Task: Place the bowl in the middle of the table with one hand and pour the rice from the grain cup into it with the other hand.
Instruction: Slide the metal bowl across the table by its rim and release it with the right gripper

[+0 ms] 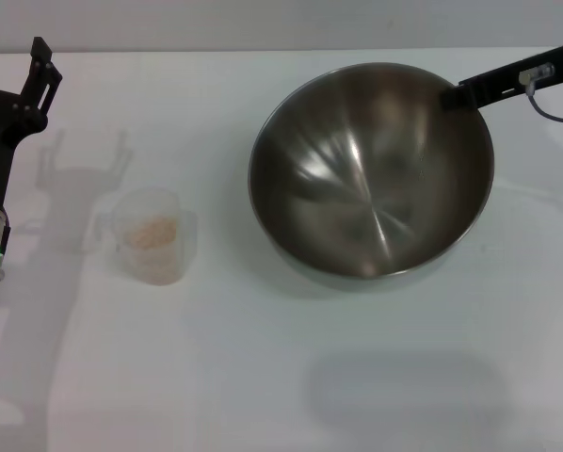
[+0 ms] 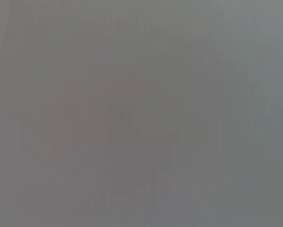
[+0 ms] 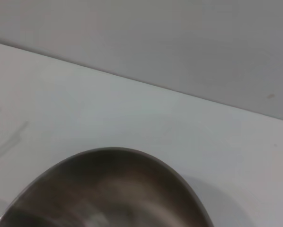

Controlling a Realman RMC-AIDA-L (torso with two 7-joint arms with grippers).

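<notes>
The steel bowl [image 1: 371,169] sits right of the table's [image 1: 263,377] middle, and its inside looks bare. My right gripper [image 1: 451,92] reaches in from the upper right and is shut on the bowl's far right rim, with one black finger over the edge. The bowl's rim also shows in the right wrist view [image 3: 118,153]. The clear grain cup [image 1: 152,235] stands left of the bowl with beige rice [image 1: 153,231] in its bottom. My left gripper [image 1: 42,58] hangs open at the far left, behind and left of the cup, apart from it. The left wrist view shows only a plain grey surface.
The table's far edge meets a grey wall [image 3: 179,42] just behind the bowl. The left arm's shadow falls on the table [image 1: 84,169] beside the cup.
</notes>
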